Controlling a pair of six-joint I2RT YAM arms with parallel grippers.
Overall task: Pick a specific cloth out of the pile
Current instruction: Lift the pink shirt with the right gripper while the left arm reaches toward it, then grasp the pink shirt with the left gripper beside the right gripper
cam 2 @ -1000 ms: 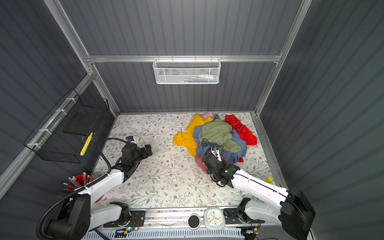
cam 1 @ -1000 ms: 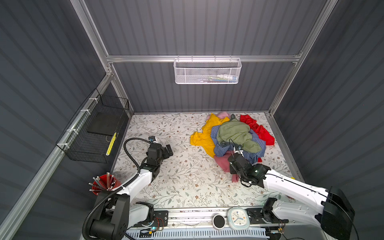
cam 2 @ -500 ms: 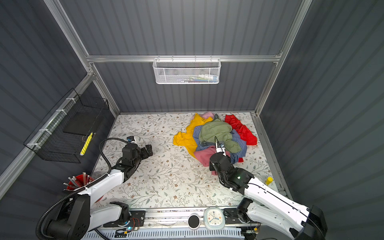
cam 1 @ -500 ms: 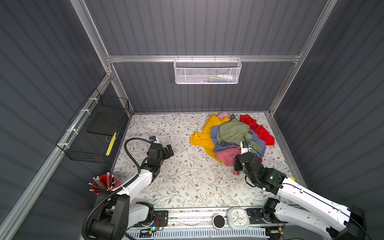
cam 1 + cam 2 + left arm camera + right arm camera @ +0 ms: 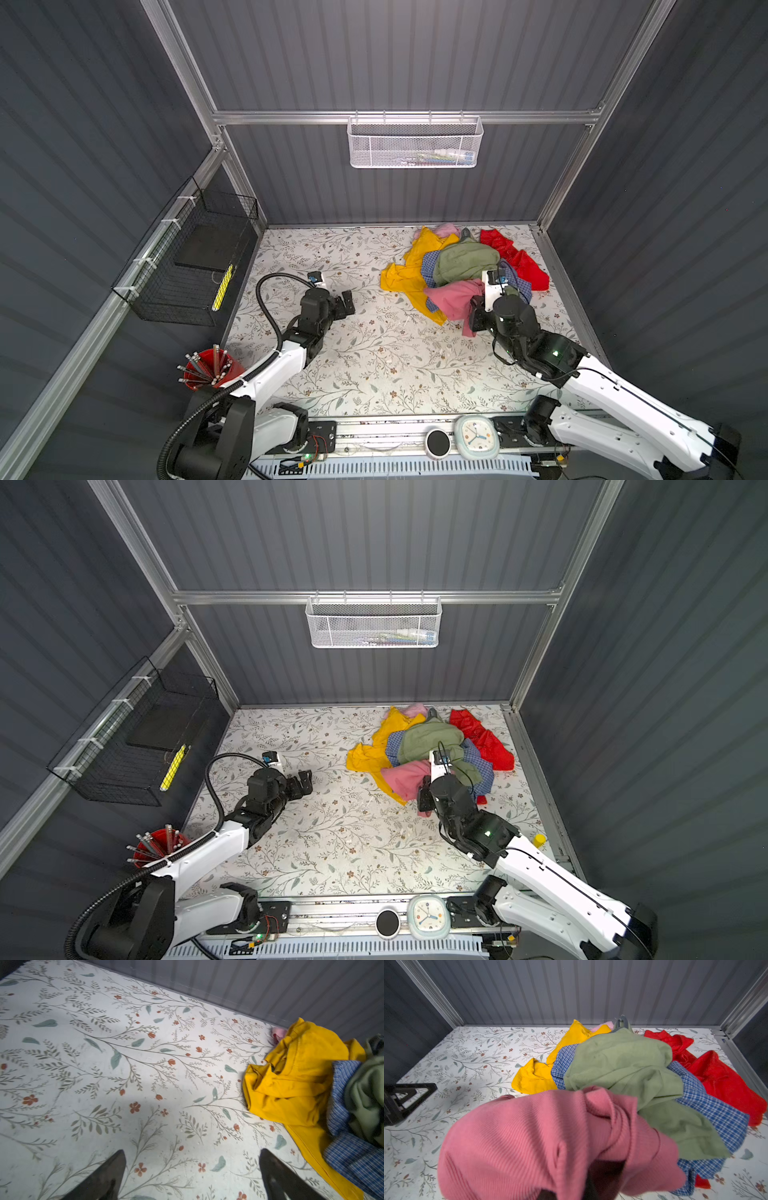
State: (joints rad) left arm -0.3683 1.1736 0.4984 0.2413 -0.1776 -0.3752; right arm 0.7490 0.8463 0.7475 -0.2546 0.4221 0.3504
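Looks like extraction step: R gripper [image 5: 473,316] pinched shut on rose-pink cloth [image 5: 451,296], at pile's [image 5: 465,257] 6 o'clock edge, hanging in front of green garment [image 5: 623,1068]. L gripper [image 5: 347,302] spread wide, empty, 9 o'clock of pile. Next: needs steady pull toward 7 o'clock, w/o dragging neighbours

cloth [image 5: 529,1142]: ribbed matte knit; green garment [image 5: 623,1068]: soft matte fabric; desk [image 5: 104,1064]: smooth, floral print; basket [image 5: 415,145]: white metal mesh.

The pile [image 5: 465,262] sits at one o'clock on the table [image 5: 374,374], against the back wall [image 5: 415,199]. The cloth [image 5: 451,297] hangs at its seven o'clock edge, left gripper [image 5: 348,302] well apart out at nine o'clock.
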